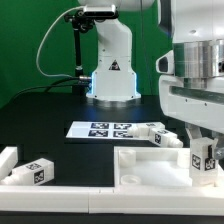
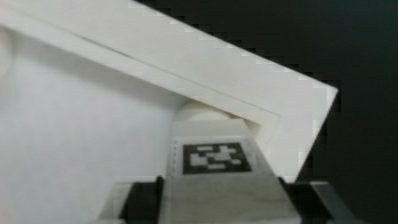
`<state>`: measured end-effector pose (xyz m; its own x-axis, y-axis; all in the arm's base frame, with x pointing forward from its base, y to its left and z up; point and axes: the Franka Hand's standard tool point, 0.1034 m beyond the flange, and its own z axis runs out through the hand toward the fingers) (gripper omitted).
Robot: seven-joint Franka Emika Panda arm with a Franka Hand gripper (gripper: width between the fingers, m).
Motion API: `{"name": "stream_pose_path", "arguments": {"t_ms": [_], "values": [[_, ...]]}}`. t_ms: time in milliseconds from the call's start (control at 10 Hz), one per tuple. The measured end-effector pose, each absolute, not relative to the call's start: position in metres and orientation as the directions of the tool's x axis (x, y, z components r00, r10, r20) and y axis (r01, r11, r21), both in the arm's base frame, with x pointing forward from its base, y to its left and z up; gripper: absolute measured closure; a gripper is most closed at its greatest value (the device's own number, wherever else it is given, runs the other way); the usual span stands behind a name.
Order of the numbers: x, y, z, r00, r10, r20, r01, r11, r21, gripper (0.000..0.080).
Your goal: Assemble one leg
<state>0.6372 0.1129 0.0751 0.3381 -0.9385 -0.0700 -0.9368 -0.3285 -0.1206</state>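
The leg (image 2: 217, 160) sits clamped between the tool's (image 2: 222, 200) fingers.

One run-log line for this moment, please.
gripper: shut on small white tagged plastic leg | leg at corner of wide white rimmed panel

The leg (image 2: 217, 165) between my fingers (image 2: 139, 203) looks like smooth matt white plastic, its tag printed flat black-and-white. The panel (image 2: 107, 110) beyond my fingertips is the same dull white plastic. My fingers look dark, matt.
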Motion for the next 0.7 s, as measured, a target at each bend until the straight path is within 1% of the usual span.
{"name": "stream_pose_path", "arguments": {"t_ms": [100,200,300,400,500,700], "values": [[0.6372,0.1130,0.0751,0.355,-0.932,-0.068,-0.930,-0.346,-0.122,0.0514],[0.6371,0.1127,0.0750,0.378,-0.924,-0.064,-0.921,-0.369,-0.122,0.0348],[0.6366,0.1111,0.0747,0.585,-0.811,-0.032,-0.807,-0.577,-0.126,0.0206],[0.6340,0.1137,0.0749,0.735,-0.677,-0.023,-0.675,-0.729,-0.112,0.0206],[0.6285,0.1200,0.0760,0.818,-0.573,-0.050,-0.575,-0.815,-0.071,0.0160],[0.6315,0.1188,0.0768,0.893,-0.449,-0.033,-0.451,-0.889,-0.079,0.0153]]}}
